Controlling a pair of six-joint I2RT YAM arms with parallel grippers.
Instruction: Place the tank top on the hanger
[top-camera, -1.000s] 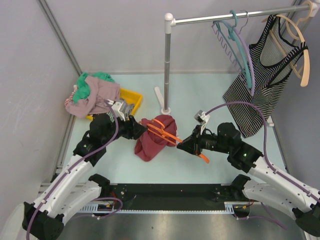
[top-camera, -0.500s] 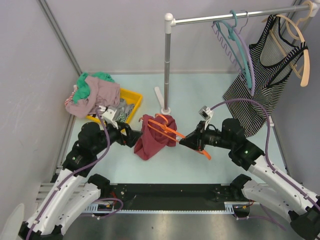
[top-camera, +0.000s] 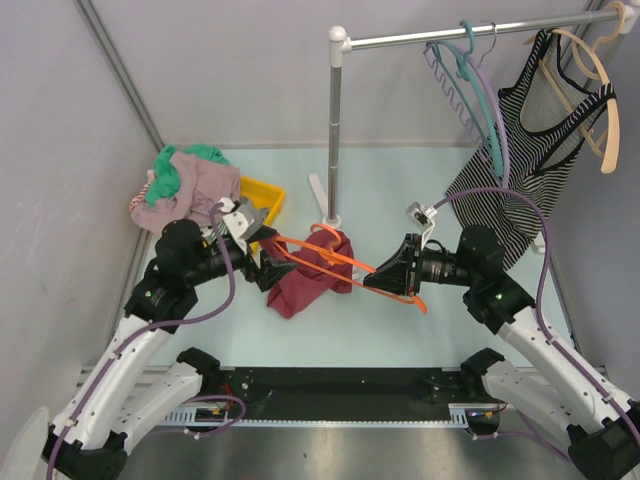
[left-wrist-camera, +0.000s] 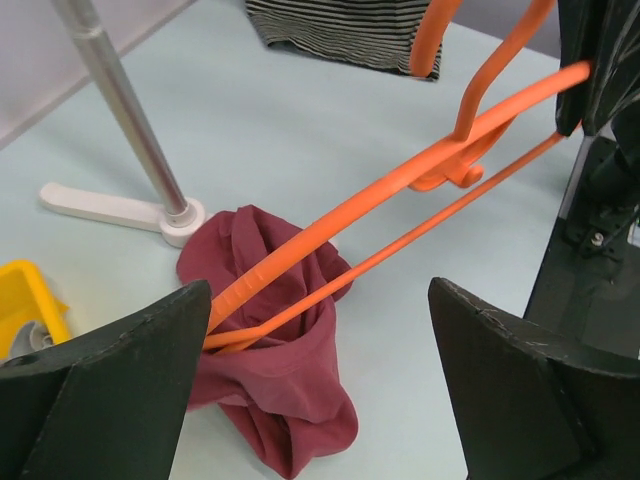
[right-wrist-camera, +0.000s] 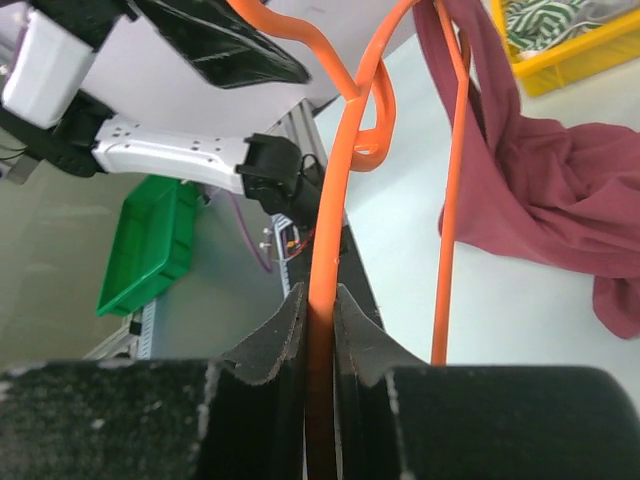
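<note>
Tank top (top-camera: 300, 285): plain maroon, sleeveless. Lies bunched on the pale table (top-camera: 400, 190), just in front of the foot of the rack pole (top-camera: 334, 130), between the two arms. Upper part gathered up around one end of the hanger; lower part slumped on the table surface.

Hanger (top-camera: 345, 263): thin orange plastic. Raised off the table and tilted. One shoulder and the lower bar run into the garment's opening, as the left wrist view shows; the other end points toward the right arm.

Right gripper (top-camera: 385, 278): fingers pressed together on the hanger's shoulder, pinching the orange plastic between them.

Left gripper (top-camera: 268, 262): fingers spread wide, holding nothing, set at the garment's left edge with the buried end of the hanger between them. Contact with cloth or plastic cannot be told.

Yellow bin (top-camera: 268, 195): behind the left gripper, near the table's left rear.

Clothing heap (top-camera: 185, 185): dusty pink and green, piled over the bin's left side.

Striped tank top (top-camera: 520, 190): black and white, hanging from the rack at right on the wooden hanger (top-camera: 597, 95).

Teal hanger (top-camera: 482, 95) and lilac hanger (top-camera: 497, 115): hooked side by side on the rail, bare.
</note>
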